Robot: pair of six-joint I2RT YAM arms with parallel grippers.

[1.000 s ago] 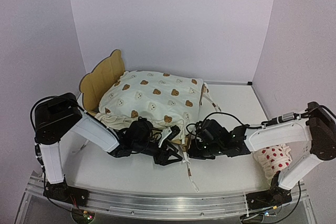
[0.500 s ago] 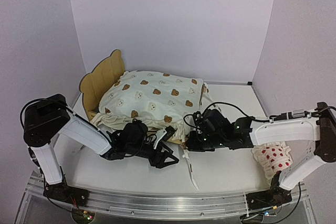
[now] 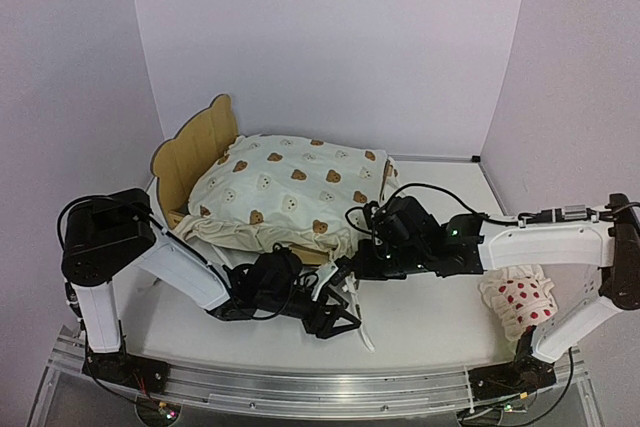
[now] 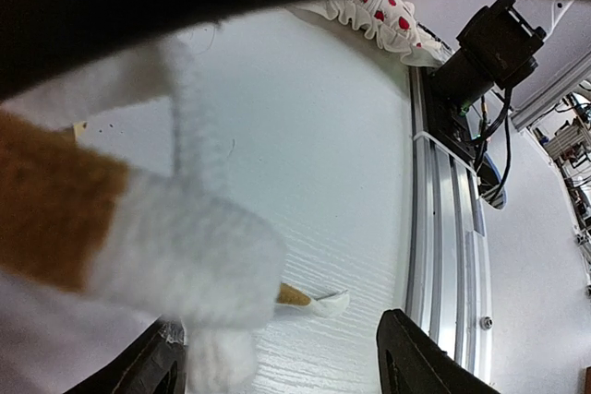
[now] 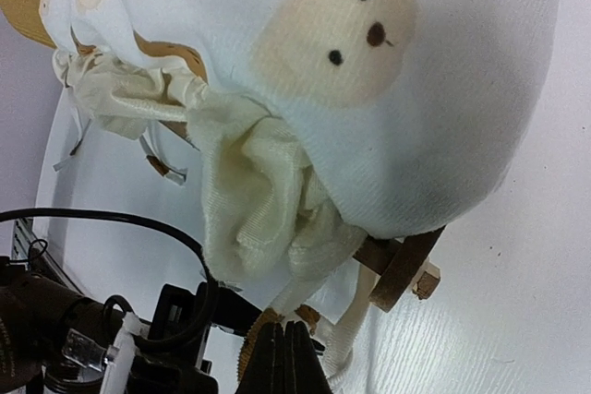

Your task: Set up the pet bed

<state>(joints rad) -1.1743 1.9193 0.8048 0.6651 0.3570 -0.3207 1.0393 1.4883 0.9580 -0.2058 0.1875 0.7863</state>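
Sitting left-rear on the surface (image 3: 430, 317), pet bed (image 3: 190, 152) carries bear-print cushion (image 3: 290, 182). Left gripper (image 3: 338, 315) jaws spread apart over a tie end (image 4: 319, 302). Right gripper (image 5: 284, 357) jaws pressed closed by the cushion's foot edge.

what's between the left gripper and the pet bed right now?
A white tie of the bear-print cushion, trailing off the foot end of the pet bed onto the table beside the left gripper. Clearest in the top view.

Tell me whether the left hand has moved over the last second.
Yes: the left hand shifted right and nearer the front rail, away from the pet bed.
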